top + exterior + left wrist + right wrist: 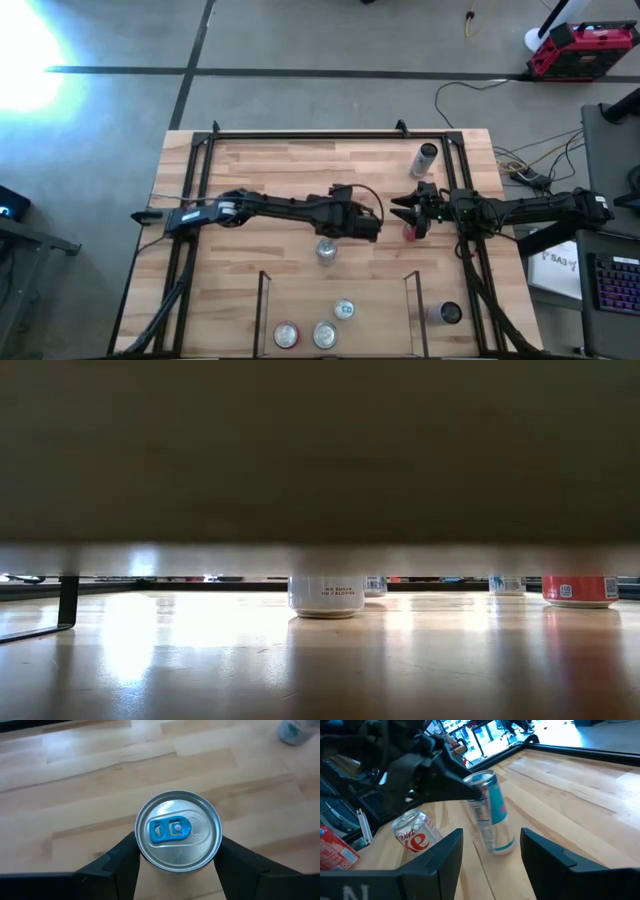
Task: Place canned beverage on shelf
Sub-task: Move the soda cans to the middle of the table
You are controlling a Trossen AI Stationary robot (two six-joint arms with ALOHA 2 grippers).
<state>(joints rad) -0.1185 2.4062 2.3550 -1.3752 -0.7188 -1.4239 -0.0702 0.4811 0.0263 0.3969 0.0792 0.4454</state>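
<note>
- The left gripper (345, 232) is over the middle of the table. Its fingers (117, 862) pinch a silver can (178, 830) with a blue tab, one finger on each side of it.
- In the right wrist view this can hangs tilted under the left gripper, and its label is teal.
- The shelf (385, 320) is on the near side of the left gripper, toward the table edge, and apart from it. Three cans (323, 335) stand on its wood floor.
- The right gripper (403, 213) faces the left gripper from the other side, near it but not touching. Its fingers stand spread, with nothing between them.
- A red can (408, 232) is just beside the right gripper.
- One more can (427, 158) is beyond the right gripper, near the far rail of the big black frame (300, 133).
</note>
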